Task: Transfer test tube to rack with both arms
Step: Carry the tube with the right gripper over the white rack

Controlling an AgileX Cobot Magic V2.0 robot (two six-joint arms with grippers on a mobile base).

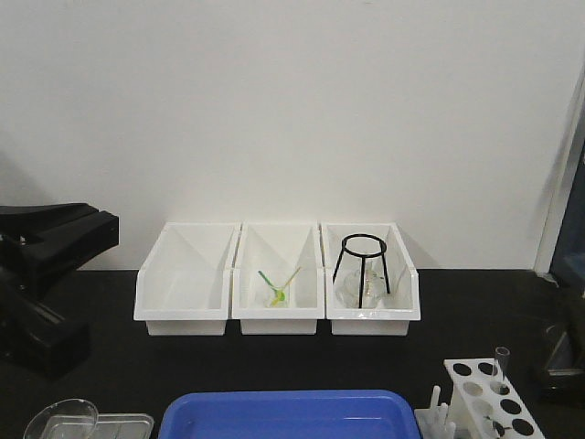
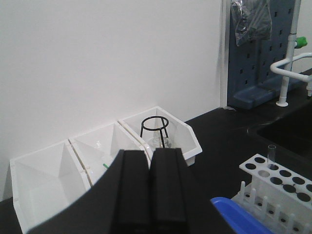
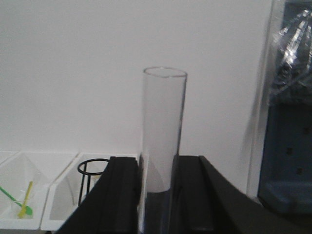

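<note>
In the right wrist view my right gripper [image 3: 158, 161] is shut on a clear glass test tube [image 3: 164, 126], held upright between the black fingers [image 3: 124, 195], rim up. A second test tube [image 1: 501, 361] stands in a hole of the white rack [image 1: 483, 401] at the front right; it also shows in the left wrist view [image 2: 271, 153] in the rack [image 2: 258, 183]. My left gripper [image 2: 150, 152] is shut and empty; it sits at the far left of the front view [image 1: 110, 229], away from the rack. The right gripper itself is not clearly seen in the front view.
Three white open bins [image 1: 279, 315] stand in a row at the back; the middle one holds green and yellow sticks [image 1: 277, 285], the right one a black wire tripod [image 1: 366, 265]. A blue tray [image 1: 288, 416] and clear dishes [image 1: 64, 421] lie at the front. A sink lies right of the rack.
</note>
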